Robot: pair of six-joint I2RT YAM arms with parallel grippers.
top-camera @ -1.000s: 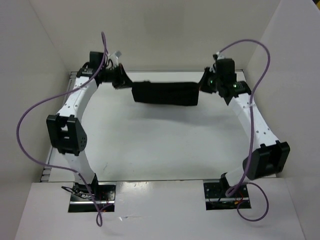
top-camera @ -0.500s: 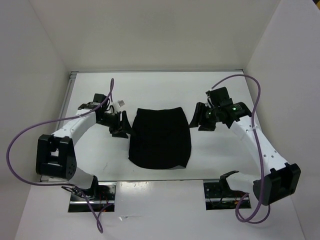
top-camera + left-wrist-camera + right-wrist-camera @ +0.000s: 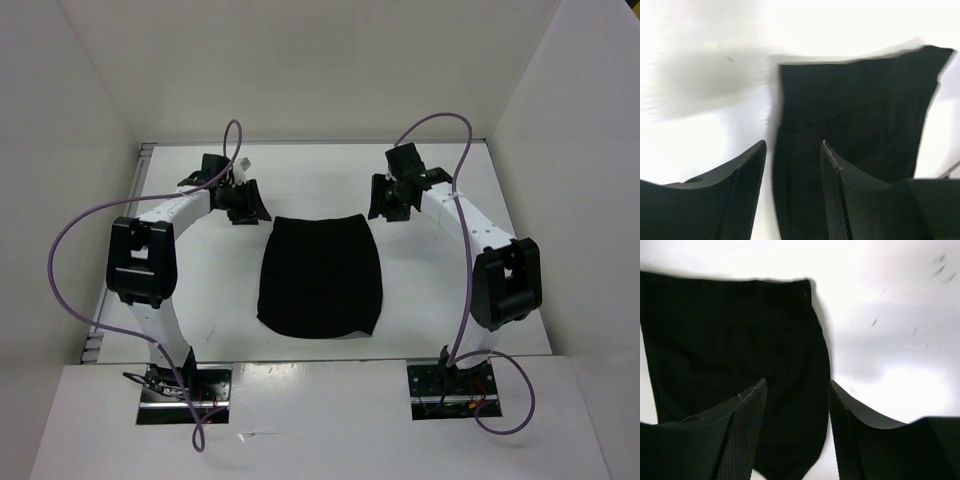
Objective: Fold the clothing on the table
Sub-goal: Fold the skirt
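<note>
The cloth (image 3: 320, 275) lies flat in the middle of the surface (image 3: 430, 290), its near edge rounded. Just outside its far corners hang the left end effector (image 3: 243, 203) and the right end effector (image 3: 386, 197), both open and empty. For a straight fold, I think both should pinch matching corners together.

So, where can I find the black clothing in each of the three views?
Top external: the clothing lies flat at the middle of the table.
Left wrist: it fills the centre and right, with bare table on its left.
Right wrist: it fills the left and centre, with bare table on its right.
Shared landmark: the white table around the cloth.
</note>
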